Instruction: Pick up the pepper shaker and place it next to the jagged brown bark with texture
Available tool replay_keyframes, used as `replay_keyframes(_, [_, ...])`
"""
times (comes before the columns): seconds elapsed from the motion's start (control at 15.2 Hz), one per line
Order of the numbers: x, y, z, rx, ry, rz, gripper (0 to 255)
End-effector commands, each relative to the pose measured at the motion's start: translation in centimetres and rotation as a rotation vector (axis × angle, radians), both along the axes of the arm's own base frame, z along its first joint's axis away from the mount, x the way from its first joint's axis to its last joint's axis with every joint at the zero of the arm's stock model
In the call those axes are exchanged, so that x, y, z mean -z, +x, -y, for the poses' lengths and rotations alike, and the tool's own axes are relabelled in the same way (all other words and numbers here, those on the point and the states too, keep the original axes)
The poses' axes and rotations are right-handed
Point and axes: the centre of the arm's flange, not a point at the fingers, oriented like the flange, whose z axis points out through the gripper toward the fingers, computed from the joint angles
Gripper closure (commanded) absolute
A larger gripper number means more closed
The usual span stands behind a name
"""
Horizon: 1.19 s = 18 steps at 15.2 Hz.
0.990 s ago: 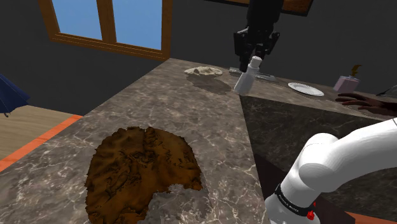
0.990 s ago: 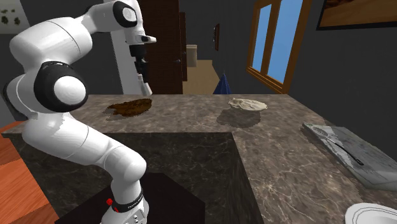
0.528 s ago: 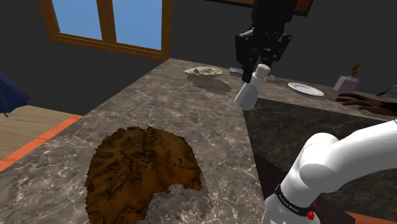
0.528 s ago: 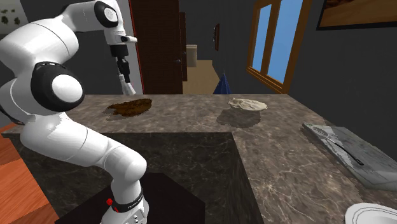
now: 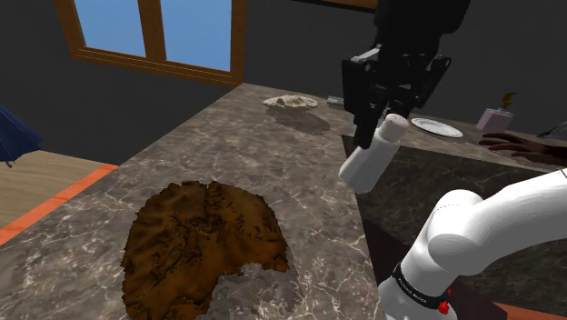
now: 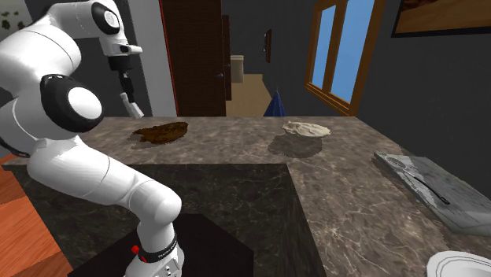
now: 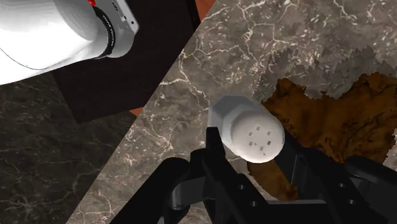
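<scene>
Brown-grey marbled stone bench [image 5: 273, 173]. Jagged brown bark [image 5: 198, 244] lies flat on its near end. White pepper shaker [image 5: 371, 156] is pinched near its holed end by the black gripper [image 5: 385, 125]; it is tilted, in the air over the bench edge, apart from the bark. Farther along: pale lumpy object [image 5: 291, 101], white plate [image 5: 436, 126]. Behind: wood-framed window [image 5: 154, 36], dark wall.

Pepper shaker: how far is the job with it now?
Done: the gripper is shut on the white pepper shaker, which is lifted off the marble counter. In hand: it hangs tilted in the air, short of the brown bark. Left: bring it over, set it down beside the bark, then open.
</scene>
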Motion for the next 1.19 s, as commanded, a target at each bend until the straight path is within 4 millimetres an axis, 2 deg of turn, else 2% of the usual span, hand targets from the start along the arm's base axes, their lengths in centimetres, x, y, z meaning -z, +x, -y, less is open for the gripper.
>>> replay_keyframes(0.0, [-0.1, -1.6, -2.4, 0.001, 0.001, 0.0, 255])
replay_keyframes(0.4, [-0.1, -6.3, -8.8, 0.001, 0.001, 0.0, 255])
replay_keyframes(0.46, [-0.2, -7.5, -10.4, 0.001, 0.001, 0.0, 255])
replay_keyframes(1.12, [5.1, -7.5, -10.4, 0.001, 0.001, 0.0, 255])
